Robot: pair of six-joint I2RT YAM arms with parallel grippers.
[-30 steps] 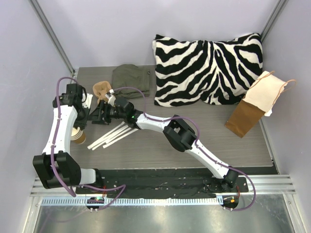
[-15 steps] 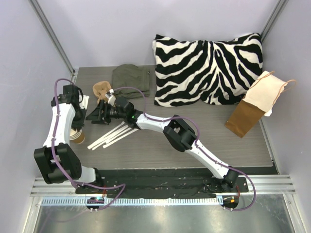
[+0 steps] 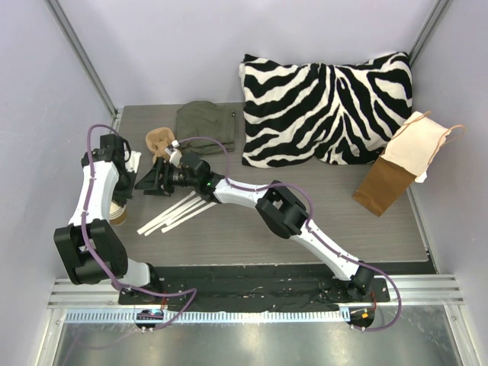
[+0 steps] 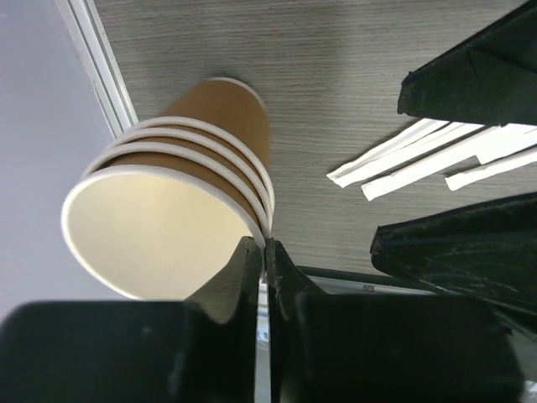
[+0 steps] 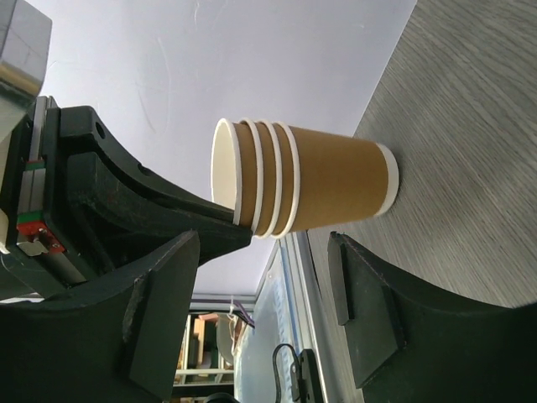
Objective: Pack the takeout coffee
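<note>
- Takeout coffee cup (image 4: 143,227): topmost of four nested brown paper cups, which stood upright at the left edge of the worktop (image 4: 352,75), close to the wall.
- Left tool (image 4: 264,252): it reached down from above, fingers pressed together on the top cup's rim, apparently one inside and one outside.
- Right tool (image 5: 262,252): its jaws were spread and empty, facing the stack side-on from the right, near but apart.
- Judgement: the left arm was nearer, and a lift along the cup's vertical axis would separate it from the stack.
</note>
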